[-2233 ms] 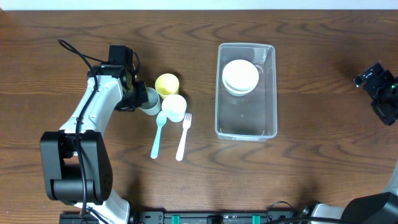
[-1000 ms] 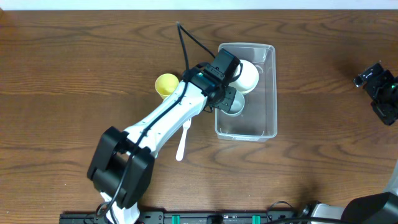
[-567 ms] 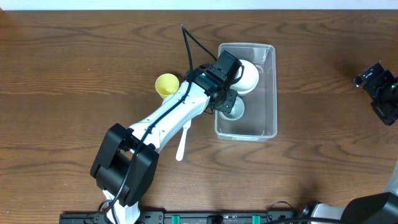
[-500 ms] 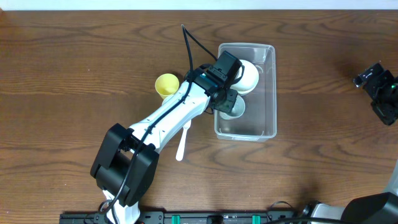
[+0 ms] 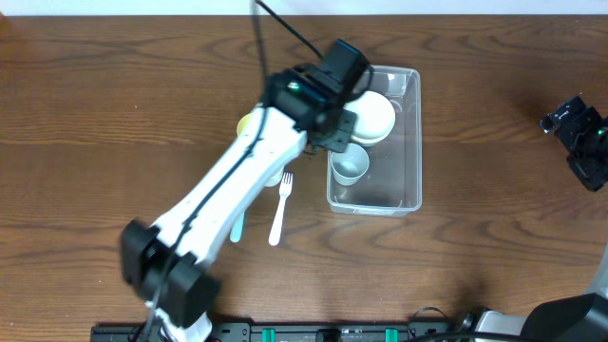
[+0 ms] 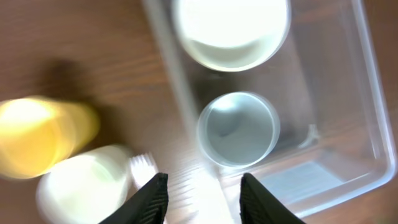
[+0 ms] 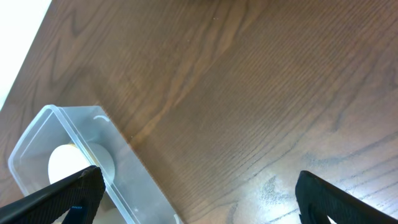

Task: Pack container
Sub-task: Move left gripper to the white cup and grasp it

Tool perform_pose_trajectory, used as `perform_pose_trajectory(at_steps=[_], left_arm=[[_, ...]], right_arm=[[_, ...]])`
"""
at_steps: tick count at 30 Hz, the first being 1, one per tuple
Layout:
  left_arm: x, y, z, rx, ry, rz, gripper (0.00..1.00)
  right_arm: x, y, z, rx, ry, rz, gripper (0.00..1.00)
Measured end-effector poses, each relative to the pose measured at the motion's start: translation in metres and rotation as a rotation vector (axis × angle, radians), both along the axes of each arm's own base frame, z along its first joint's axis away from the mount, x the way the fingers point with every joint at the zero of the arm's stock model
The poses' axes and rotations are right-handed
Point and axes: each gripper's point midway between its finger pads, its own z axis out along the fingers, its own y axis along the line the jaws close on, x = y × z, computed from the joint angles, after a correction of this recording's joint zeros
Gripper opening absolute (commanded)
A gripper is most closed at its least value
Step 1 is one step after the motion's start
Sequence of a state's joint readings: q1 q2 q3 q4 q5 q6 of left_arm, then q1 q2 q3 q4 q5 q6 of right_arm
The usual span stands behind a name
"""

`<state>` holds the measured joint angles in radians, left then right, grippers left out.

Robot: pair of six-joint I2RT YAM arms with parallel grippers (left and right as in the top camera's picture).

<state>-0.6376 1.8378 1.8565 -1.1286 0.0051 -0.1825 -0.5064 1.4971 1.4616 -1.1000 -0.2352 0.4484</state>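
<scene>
The clear plastic container (image 5: pixel 410 142) stands right of centre. It holds a white bowl (image 5: pixel 375 116) at its far end and a pale blue cup (image 5: pixel 350 167) upright by the left wall. In the left wrist view the bowl (image 6: pixel 231 31) and cup (image 6: pixel 239 129) sit inside the container (image 6: pixel 348 118). My left gripper (image 6: pixel 202 196) is open and empty above the container's left wall, also seen overhead (image 5: pixel 338 125). My right gripper (image 7: pixel 199 193) is open and empty at the far right (image 5: pixel 581 138).
A yellow cup (image 6: pixel 37 134) and a white cup (image 6: pixel 87 190) stand left of the container. A white fork (image 5: pixel 280 207) and a pale blue spoon (image 5: pixel 237 226) lie on the wooden table in front of them. My left arm hides much of the cups overhead.
My left gripper carried the pale blue cup from beside the other cups into the container, let it go, and has lifted away. The right arm has not moved.
</scene>
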Motion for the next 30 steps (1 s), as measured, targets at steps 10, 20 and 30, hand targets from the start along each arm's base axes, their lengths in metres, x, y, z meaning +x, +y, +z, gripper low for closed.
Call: perform_pose_trajectory(at_steps=[10, 20, 30], left_arm=[[0.009, 0.13, -0.015, 0.122, 0.091, 0.332, 0.41], [-0.01, 0.144, -0.14, -0.012, 0.3, 0.408, 0.47], [-0.018, 0.136, -0.149, -0.05, 0.335, 0.396, 0.06]], right_arm=[[0.0, 0.0, 0.0, 0.0, 0.0, 0.0, 0.99], [0.0, 0.0, 0.0, 0.0, 0.0, 0.0, 0.99], [0.0, 0.0, 0.0, 0.0, 0.0, 0.0, 0.99]])
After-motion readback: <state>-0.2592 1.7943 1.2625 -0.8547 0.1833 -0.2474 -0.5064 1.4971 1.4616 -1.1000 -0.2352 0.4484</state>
